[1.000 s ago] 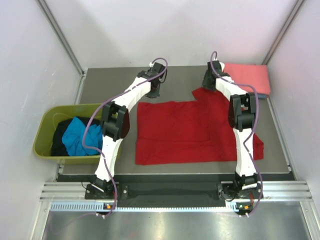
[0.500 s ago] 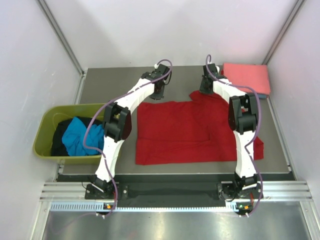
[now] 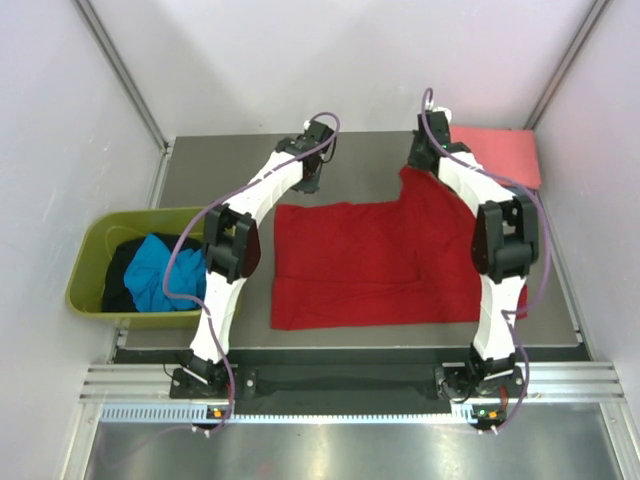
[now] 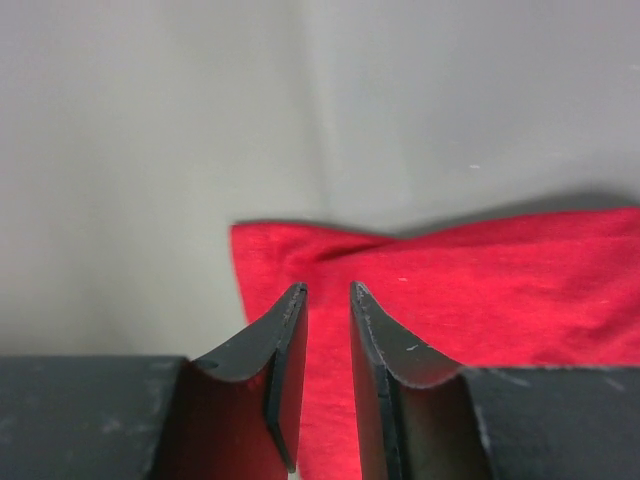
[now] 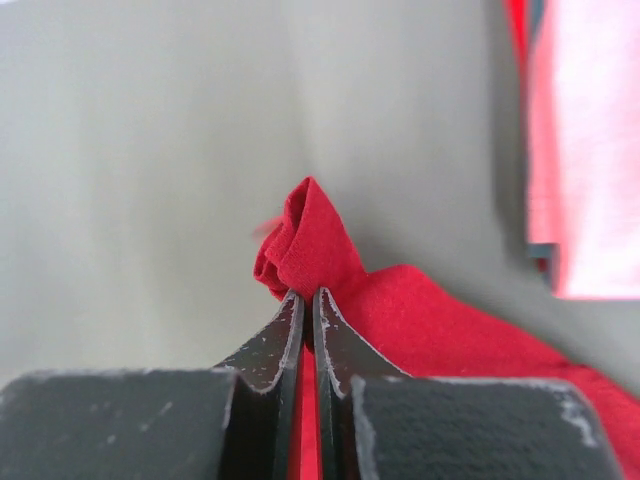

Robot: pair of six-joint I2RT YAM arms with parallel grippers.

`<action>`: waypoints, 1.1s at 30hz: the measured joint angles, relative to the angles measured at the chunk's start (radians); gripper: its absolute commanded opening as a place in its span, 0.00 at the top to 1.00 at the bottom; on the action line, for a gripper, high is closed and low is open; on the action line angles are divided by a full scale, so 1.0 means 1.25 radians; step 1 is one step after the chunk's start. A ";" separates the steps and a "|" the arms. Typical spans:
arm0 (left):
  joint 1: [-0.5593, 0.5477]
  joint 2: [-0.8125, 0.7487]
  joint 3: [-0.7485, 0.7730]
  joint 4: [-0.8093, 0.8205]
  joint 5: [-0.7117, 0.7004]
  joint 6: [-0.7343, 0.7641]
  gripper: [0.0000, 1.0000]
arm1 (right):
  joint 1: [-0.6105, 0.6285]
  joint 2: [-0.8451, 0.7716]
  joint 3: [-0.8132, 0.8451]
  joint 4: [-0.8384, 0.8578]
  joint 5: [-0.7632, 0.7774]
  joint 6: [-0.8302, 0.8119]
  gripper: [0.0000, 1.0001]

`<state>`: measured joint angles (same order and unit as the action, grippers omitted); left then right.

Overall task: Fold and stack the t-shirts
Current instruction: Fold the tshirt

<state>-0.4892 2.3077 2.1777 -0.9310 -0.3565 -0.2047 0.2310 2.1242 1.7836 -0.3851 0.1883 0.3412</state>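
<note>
Robot lab test cell: bare white panel walls (image 3: 330, 60), aluminium frame rail (image 3: 340, 380), grey tabletop (image 3: 215, 180), left arm (image 3: 222, 300) and right arm (image 3: 492, 300) bolted at its near edge.

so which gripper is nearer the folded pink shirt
Right. The right gripper, shut on the red shirt, sits just left of the pink shirt; the left gripper is over the red shirt's other back corner.
</note>
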 measured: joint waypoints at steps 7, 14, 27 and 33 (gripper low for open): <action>0.049 0.017 0.027 -0.013 0.011 0.038 0.71 | 0.000 -0.170 -0.125 0.069 0.031 0.000 1.00; 0.088 0.076 0.031 -0.011 0.018 0.078 0.72 | -0.008 -0.208 -0.240 0.113 0.043 0.002 1.00; 0.091 0.138 0.032 -0.010 -0.006 0.104 0.71 | -0.016 -0.208 -0.284 0.143 0.041 0.003 1.00; 0.092 0.138 0.032 -0.011 -0.007 0.107 0.69 | -0.022 -0.208 -0.291 0.147 0.037 0.009 1.00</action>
<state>-0.3744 2.4798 2.2177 -0.9451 -0.3649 -0.0715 0.2031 1.8648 1.4197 -0.2016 0.2344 0.3523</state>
